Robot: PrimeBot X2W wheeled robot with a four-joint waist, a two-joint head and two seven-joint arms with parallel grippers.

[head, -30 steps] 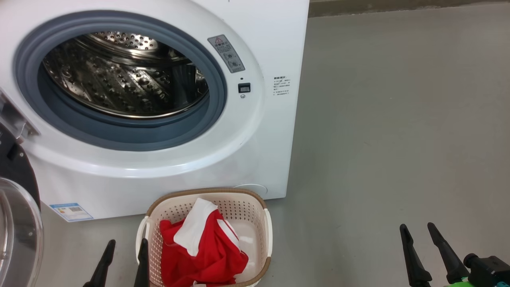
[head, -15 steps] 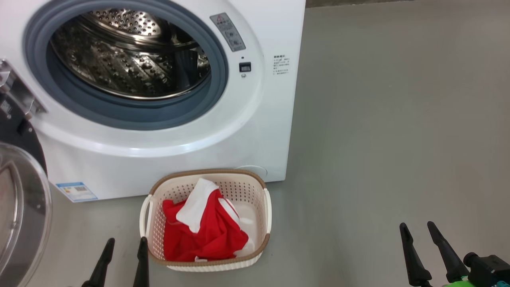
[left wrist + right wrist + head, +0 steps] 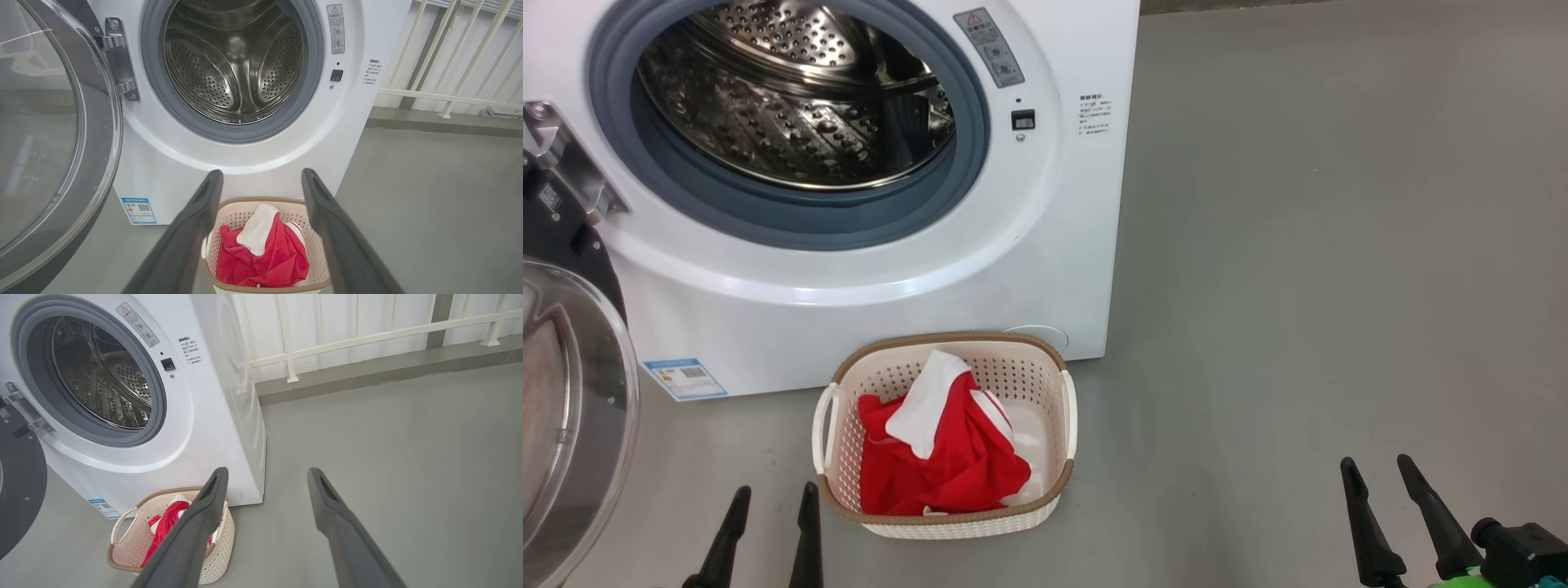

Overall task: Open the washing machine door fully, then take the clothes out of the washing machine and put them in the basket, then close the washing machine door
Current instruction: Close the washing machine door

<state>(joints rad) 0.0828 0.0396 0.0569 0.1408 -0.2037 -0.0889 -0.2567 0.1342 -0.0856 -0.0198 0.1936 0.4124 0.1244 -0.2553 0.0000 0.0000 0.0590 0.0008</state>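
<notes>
Now the clothes point(image 3: 964, 474) sit in the basket point(image 3: 947, 336), the washing machine point(image 3: 1062, 245) drum bare.
My left pincer point(image 3: 775, 488) and right pincer point(image 3: 1376, 460) gape empty, free to shut the washing machine door point(image 3: 572, 425).

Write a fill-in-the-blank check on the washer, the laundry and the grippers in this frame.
1. The door stands ____.
2. The clothes in the basket are mostly ____.
3. The drum is ____.
4. The left gripper and the right gripper each hold ____.
Missing words: open; red; empty; nothing.
</notes>
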